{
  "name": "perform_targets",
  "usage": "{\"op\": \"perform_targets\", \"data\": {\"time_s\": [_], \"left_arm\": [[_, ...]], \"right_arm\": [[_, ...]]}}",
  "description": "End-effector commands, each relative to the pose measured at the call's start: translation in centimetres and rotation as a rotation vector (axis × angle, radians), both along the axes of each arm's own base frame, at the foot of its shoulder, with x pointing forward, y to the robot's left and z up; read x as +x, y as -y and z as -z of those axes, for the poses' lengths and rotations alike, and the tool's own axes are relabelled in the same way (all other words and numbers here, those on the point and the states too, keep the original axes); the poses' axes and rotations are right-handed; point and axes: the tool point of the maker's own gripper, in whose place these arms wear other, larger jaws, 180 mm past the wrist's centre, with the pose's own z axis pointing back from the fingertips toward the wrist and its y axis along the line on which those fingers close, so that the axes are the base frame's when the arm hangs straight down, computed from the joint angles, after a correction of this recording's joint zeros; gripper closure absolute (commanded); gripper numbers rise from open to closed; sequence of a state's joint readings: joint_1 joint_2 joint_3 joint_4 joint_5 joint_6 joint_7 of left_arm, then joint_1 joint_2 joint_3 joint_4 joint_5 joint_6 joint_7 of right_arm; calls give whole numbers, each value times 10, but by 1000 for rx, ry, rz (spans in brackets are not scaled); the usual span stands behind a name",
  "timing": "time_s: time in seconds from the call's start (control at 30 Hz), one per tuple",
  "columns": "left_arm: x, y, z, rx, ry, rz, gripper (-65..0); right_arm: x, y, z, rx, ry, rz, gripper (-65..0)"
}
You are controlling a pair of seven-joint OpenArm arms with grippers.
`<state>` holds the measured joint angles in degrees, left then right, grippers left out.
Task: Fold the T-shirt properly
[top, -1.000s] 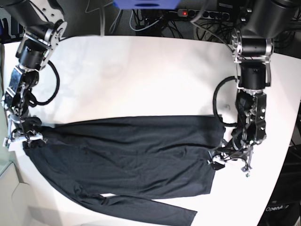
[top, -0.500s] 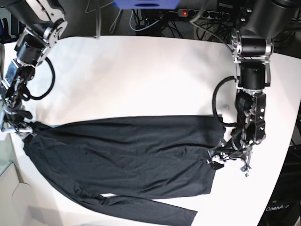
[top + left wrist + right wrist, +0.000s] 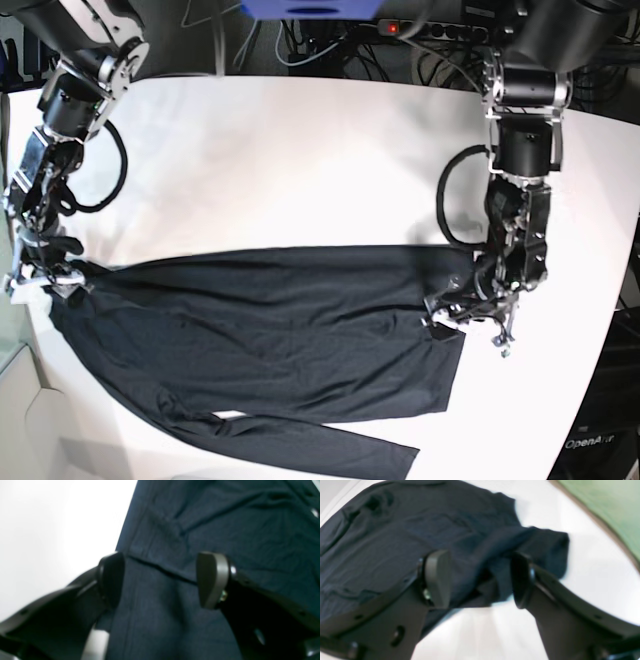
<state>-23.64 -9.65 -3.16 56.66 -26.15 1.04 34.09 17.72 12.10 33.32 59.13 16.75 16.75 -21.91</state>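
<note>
**Taking both ends of the shirt for the next fold**

Nearest in the base view, the lower sleeve of the T-shirt (image 3: 270, 330) trails toward the front edge of the white desk (image 3: 300, 160), loose and unfolded. The body of the garment lies flat as a long dark band across the middle of the desk, with its two ends under our arms.

At one end we hold the left gripper (image 3: 160, 580) directly over the fabric, jaws spread wide, one pad (image 3: 212, 580) above the cloth and the other at the shirt's edge where it meets the bare desk. A seam or folded edge runs between them. Nothing is held.

At the other end the right gripper (image 3: 480, 580) also stands wide and empty. A bunched corner of cloth rises between its jaws, close to one of them; whether it touches we cannot tell through the blur.

To do this step well, we judge that each gripper needs to come down square onto its edge and close on all the layers there, not just the top one. The knit looks thin and slippery, so a shallow pinch would likely slip. We should lift both ends evenly, keeping the band taut so the far edge stays straight.
</note>
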Motion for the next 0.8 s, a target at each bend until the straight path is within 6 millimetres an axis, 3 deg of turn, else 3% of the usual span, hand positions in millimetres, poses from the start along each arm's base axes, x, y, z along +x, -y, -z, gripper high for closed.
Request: {"op": "perform_targets", "data": {"time_s": [0.0, 0.17, 0.3, 0.43, 0.67, 0.77], "left_arm": [[13, 2, -19, 5, 56, 12, -433], [7, 4, -10, 25, 76, 12, -433], [-6, -4, 17, 34, 7, 2, -431], [-24, -30, 44, 67, -67, -29, -431], [-38, -63, 60, 116, -92, -73, -431], [-45, -76, 63, 139, -104, -79, -431]], "right_arm": [[11, 8, -24, -27, 65, 6, -334], [12, 8, -24, -28, 64, 3, -313], [11, 12, -26, -34, 66, 9, -313], [11, 22, -37, -64, 81, 14, -313], [12, 23, -57, -103, 122, 12, -314], [11, 18, -53, -89, 113, 6, -314]]}}
